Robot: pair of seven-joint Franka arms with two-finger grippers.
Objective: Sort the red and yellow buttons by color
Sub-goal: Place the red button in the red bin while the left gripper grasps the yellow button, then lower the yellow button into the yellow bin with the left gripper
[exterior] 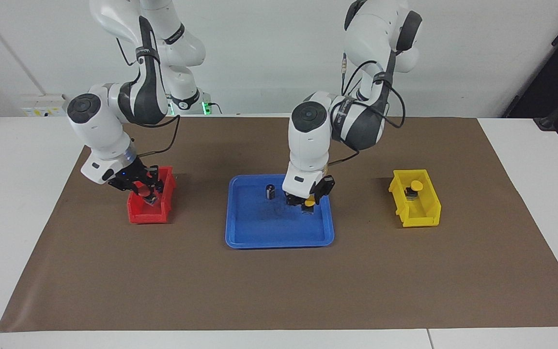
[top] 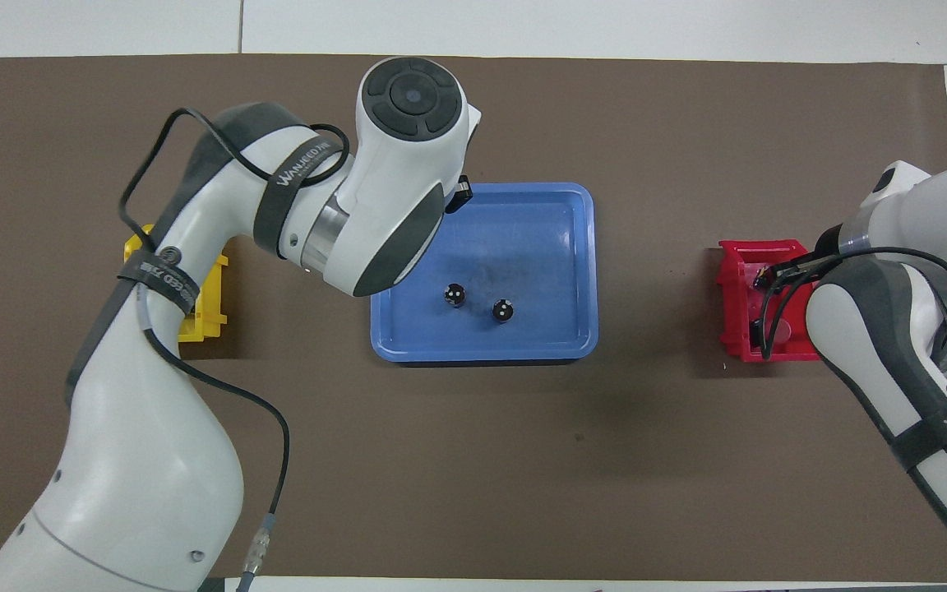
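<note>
A yellow button [exterior: 310, 199] is held over the blue tray [exterior: 259, 237] at the end toward the left arm. My left gripper [exterior: 306, 202] holds this button above the tray; in the overhead view the arm hides both. A second yellow button [exterior: 415, 186] sits in the yellow bin [exterior: 419, 215]. My right gripper [exterior: 147, 193] is above the red bin [exterior: 143, 215], with a red cap [exterior: 139, 188] showing at it. I cannot tell whether that cap is held or lies in the bin. Another red button lies in the red bin.
Two small dark cylinders [top: 455, 294] [top: 503, 310] stand in the tray [top: 556, 247], at its side nearer to the robots; one also shows in the facing view [exterior: 270, 191]. A brown mat [exterior: 279, 281] covers the table. The yellow bin [top: 194, 325] is mostly under the left arm.
</note>
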